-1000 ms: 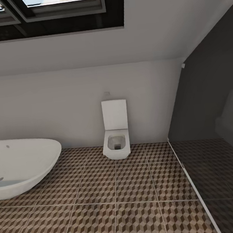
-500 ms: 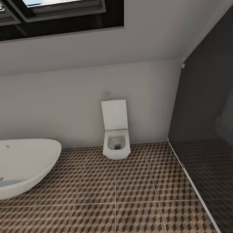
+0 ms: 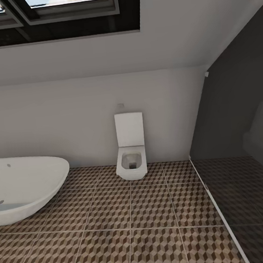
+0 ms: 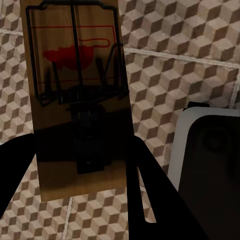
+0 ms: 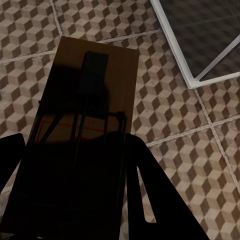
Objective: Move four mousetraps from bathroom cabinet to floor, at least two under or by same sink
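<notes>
In the head view a white bathtub point(image 3: 25, 186) sits at the left, a square white toilet point(image 3: 130, 152) stands against the far wall, and a dark glass panel point(image 3: 243, 143) closes the right side, all on the cube-patterned bathroom floor point(image 3: 131, 233). The left end effector point(image 4: 82, 170) is clenched on a mousetrap point(image 4: 77, 95), whose board lies between its dark fingers point(image 4: 150, 195) above the tiles. The right end effector point(image 5: 75, 190) likewise grips a second mousetrap point(image 5: 92, 95), held between its fingers over the floor near the panel's white frame point(image 5: 200, 75).
</notes>
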### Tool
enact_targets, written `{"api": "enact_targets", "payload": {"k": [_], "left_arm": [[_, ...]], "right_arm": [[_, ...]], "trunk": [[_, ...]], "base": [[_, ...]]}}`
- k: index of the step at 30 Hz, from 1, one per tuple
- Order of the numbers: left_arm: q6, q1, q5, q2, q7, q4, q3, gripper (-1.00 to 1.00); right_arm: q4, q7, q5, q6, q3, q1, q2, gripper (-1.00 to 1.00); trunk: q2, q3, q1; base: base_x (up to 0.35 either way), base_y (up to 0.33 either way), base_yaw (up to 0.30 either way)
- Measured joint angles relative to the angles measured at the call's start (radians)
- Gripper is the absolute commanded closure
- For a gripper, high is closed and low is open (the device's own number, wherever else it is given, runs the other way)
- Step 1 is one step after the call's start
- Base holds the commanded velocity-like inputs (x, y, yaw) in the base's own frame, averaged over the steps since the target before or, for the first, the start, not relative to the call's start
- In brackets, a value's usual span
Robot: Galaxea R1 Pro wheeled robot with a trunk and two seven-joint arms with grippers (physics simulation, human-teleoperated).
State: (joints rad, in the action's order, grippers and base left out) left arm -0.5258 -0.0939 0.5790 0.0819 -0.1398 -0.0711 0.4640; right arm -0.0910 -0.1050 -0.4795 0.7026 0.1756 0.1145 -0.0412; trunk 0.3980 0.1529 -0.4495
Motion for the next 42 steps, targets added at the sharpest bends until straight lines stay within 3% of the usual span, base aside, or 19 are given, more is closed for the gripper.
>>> {"api": "enact_targets", "payload": {"k": [42], "left_arm": [[0.0, 0.0, 0.0, 0.0, 0.0, 0.0, 0.0, 1.0]], "right_arm": [[0.0, 0.0, 0.0, 0.0, 0.0, 0.0, 0.0, 1.0]], "trunk": [[0.0, 0.0, 0.0]], "base": [[0.0, 0.0, 0.0]]}}
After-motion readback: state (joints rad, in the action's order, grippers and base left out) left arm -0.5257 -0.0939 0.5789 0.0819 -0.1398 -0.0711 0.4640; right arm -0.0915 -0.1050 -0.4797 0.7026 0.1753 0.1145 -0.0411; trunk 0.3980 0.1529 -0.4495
